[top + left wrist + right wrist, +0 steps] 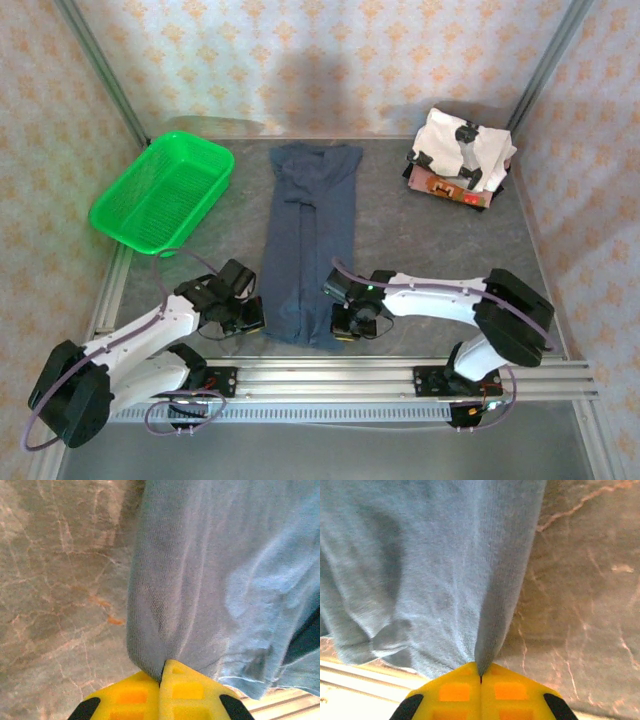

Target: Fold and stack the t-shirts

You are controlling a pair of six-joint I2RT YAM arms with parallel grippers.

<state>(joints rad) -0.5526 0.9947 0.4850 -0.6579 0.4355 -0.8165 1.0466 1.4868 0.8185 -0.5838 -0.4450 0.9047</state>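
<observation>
The blue shirt (305, 240) lay in the middle of the table (420, 250), folded lengthwise into a long narrow strip that ran from the far side toward the arms. Its hem end was nearest them.

The left gripper (255, 318) was at the strip's near left corner. In the left wrist view its yellow jaws were closed together, and a fold of the blue shirt (210, 580) was pinched at their tips (162, 672) above the table (60, 580). The right gripper (345, 325) was at the near right corner. Its jaws were likewise clamped tight on the cloth's edge (480, 677), and the blue shirt (430, 555) spread away over the table (580, 580).

The green basket (165, 195) sat at the far left, well apart from the strip, with its mesh floor bare. In the far right corner the white shirt (462, 145) rested folded on top of the brown shirt (445, 187).
</observation>
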